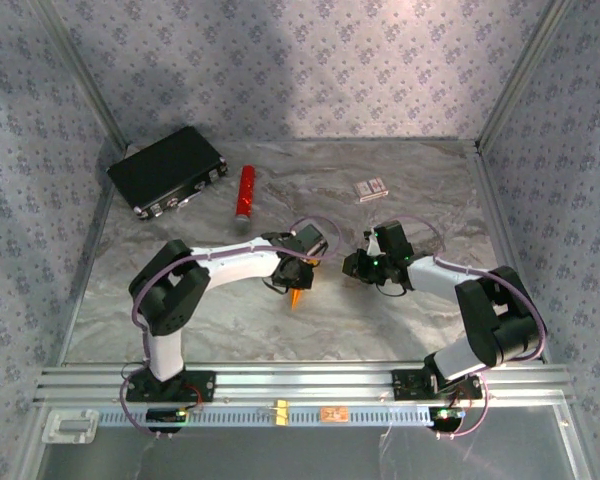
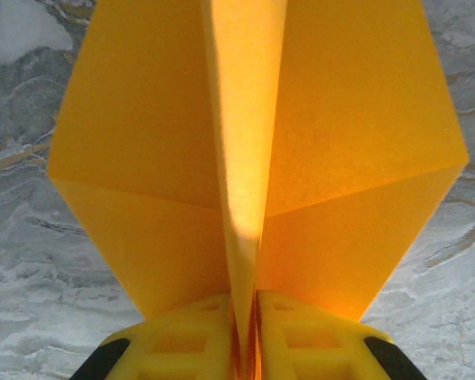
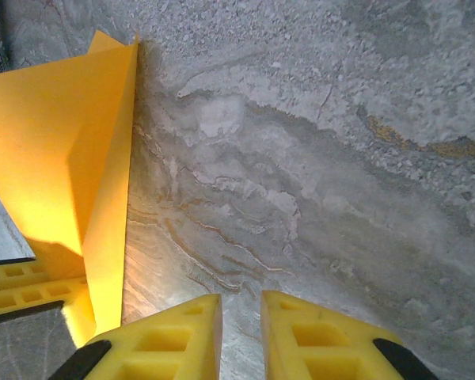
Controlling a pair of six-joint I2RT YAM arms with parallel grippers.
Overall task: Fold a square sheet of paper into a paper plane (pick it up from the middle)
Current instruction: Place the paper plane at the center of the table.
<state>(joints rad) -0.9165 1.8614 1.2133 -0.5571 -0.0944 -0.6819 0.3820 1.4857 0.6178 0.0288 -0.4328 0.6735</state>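
Observation:
The orange-yellow paper plane point(image 2: 142, 142) spreads two wings on either side of a centre crease. My left gripper point(image 2: 245, 336) is shut on that crease from above, its yellow fingers point(image 2: 182, 340) pressed against the fold. From above, a small orange tip of the paper plane point(image 1: 298, 297) pokes out under the left gripper point(image 1: 298, 278) at mid table. My right gripper point(image 1: 358, 265) hangs just to the right, apart from the paper. Its jaws stand a narrow gap apart over bare table, as the right gripper point(image 3: 241, 336) shows. The paper plane point(image 3: 55, 158) stands at that view's left edge.
A black case point(image 1: 168, 168) lies at the back left, a red cylinder point(image 1: 245, 192) beside it, and a small white-and-red box point(image 1: 371, 188) at the back centre. Patterned walls close in the marbled table point(image 1: 430, 200) on three sides.

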